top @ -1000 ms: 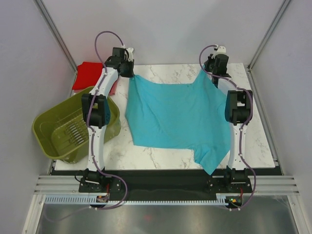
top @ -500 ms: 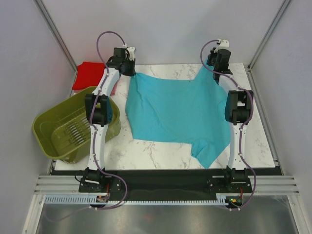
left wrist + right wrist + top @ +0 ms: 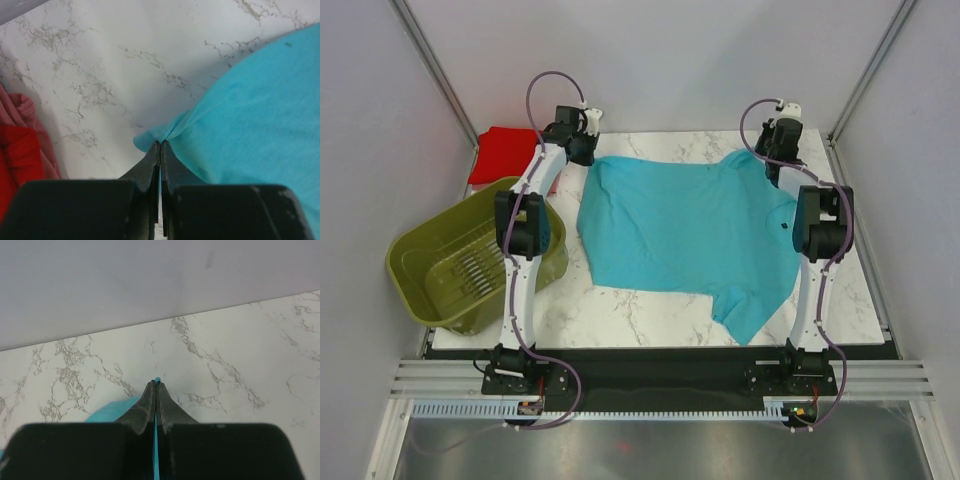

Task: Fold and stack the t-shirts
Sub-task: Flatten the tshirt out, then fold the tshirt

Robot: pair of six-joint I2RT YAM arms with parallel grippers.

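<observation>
The turquoise t-shirt (image 3: pixel 685 225) had sunk flat onto the table (image 3: pixel 640 310) since a second before, stretching nearward from the left tool (image 3: pixel 160 144) and right tool (image 3: pixel 156 382), each pinching a far corner.

Two arms (image 3: pixel 513 292) of white links and black joint housings (image 3: pixel 523 225); looping purple cables (image 3: pixel 529 95); black tapered tool fingers (image 3: pixel 147 169)

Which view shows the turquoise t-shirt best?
Top external: nearly the whole turquoise t-shirt shows, spread on the table. Left wrist shows the corner pinched by the left gripper and a broad stretch beyond it; right wrist, just small bits at the right gripper.
</observation>
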